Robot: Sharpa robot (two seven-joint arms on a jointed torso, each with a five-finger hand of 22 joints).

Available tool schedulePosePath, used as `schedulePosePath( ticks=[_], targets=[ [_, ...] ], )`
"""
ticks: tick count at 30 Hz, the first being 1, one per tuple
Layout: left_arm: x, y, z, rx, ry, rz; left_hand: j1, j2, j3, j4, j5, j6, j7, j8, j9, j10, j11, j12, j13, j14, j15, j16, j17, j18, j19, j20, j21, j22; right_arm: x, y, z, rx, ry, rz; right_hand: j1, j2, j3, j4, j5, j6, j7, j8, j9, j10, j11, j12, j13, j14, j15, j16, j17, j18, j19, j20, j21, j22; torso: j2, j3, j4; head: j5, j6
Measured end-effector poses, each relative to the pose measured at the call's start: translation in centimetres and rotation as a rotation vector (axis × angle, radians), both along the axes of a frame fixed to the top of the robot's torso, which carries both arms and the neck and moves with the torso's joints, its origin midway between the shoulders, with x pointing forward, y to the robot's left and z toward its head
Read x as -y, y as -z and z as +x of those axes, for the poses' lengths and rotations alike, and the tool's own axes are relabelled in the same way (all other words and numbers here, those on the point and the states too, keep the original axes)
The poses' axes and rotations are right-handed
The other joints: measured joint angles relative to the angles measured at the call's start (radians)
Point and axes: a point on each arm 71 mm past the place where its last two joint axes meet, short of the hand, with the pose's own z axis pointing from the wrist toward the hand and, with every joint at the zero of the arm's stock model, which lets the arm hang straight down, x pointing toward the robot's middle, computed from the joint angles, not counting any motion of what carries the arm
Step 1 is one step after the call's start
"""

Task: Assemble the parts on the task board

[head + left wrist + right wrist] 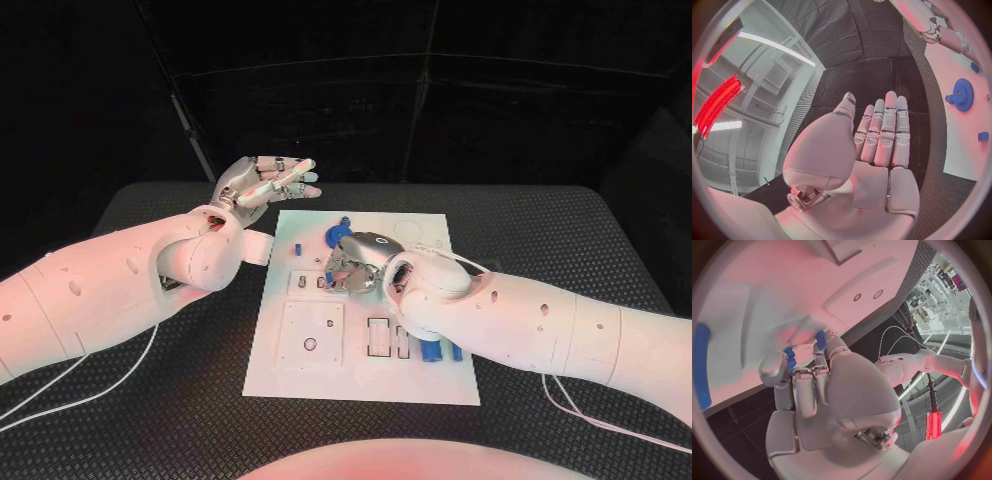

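The white task board (361, 380) lies in the middle of the black table. My right hand (361, 266) hovers low over the board's centre with its fingers curled in, and it pinches a small blue part (789, 360) between thumb and fingers just above the board (767, 285). My left hand (268, 180) is raised beyond the board's far left corner, fingers (886, 130) straight and together, holding nothing. A blue gear (340, 232) (962, 94) stands on the far part of the board.
A small blue piece (299, 247) stands near the board's left edge, and several blue pieces (433, 350) lie in slots at the near right. The blue gear (701, 365) lies beside my right hand. Black ribbed matting (577, 230) surrounds the board.
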Motion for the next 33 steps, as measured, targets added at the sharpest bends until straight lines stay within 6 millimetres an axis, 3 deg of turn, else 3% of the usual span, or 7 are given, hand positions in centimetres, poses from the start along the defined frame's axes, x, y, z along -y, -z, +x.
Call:
schedulePosePath(
  ticks=[11, 24, 33],
  targets=[
    [-0.04, 0.01, 0.01, 0.0, -0.001, 0.001, 0.0, 0.0, 0.0, 0.0, 0.0, 0.0, 0.0, 0.0, 0.0, 0.0, 0.0, 0.0, 0.0, 0.0, 0.0, -0.007, -0.003, 0.0, 0.0, 0.0, 0.0, -0.003, -0.01, 0.06, 0.0, 0.003, -0.001, -0.014, -0.006, -0.006, 0.0, 0.0, 0.0, -0.009, 0.006, -0.005, -0.002, 0.0, 0.003, -0.005, -0.001, 0.004, 0.004, 0.0, 0.0, 0.0, -0.004, 0.004, 0.0, -0.002, 0.0, 0.0002, 0.0001, 0.0, -0.001],
    [-0.1, 0.02, 0.02, -0.001, -0.002, 0.001, 0.0, 0.0, 0.0, 0.0, 0.0, 0.0, 0.0, 0.0, 0.0, 0.0, 0.0, 0.0, 0.0, 0.0, 0.0, -0.007, -0.003, 0.0, 0.0, 0.0, 0.0, -0.003, 0.17, 0.24, 0.13, 0.002, 0.009, -0.03, -0.054, -0.053, -0.01, 0.016, -0.005, -0.044, 0.022, -0.026, -0.001, -0.007, 0.017, -0.02, -0.106, 0.0, 0.014, 0.0, 0.0, 0.0, -0.011, 0.011, -0.007, -0.007, 0.0, -0.0001, 0.0001, 0.0, -0.002],
    [-0.13, 0.03, 0.03, -0.001, -0.003, 0.002, 0.0, 0.0, 0.0, 0.0, 0.0, 0.0, 0.0, 0.0, 0.0, 0.0, 0.0, 0.0, 0.0, 0.0, 0.0, -0.007, -0.002, 0.0, 0.0, 0.0, 0.0, -0.003, 0.12, 0.25, 0.08, 0.005, 0.012, -0.029, -0.078, -0.07, -0.025, 0.031, -0.005, -0.06, 0.024, -0.029, 0.001, -0.008, 0.023, -0.026, -0.105, 0.0, 0.022, 0.0, 0.0, 0.0, -0.014, 0.014, -0.007, -0.009, 0.0, -0.0001, 0.0001, -0.001, -0.002]
  ],
)
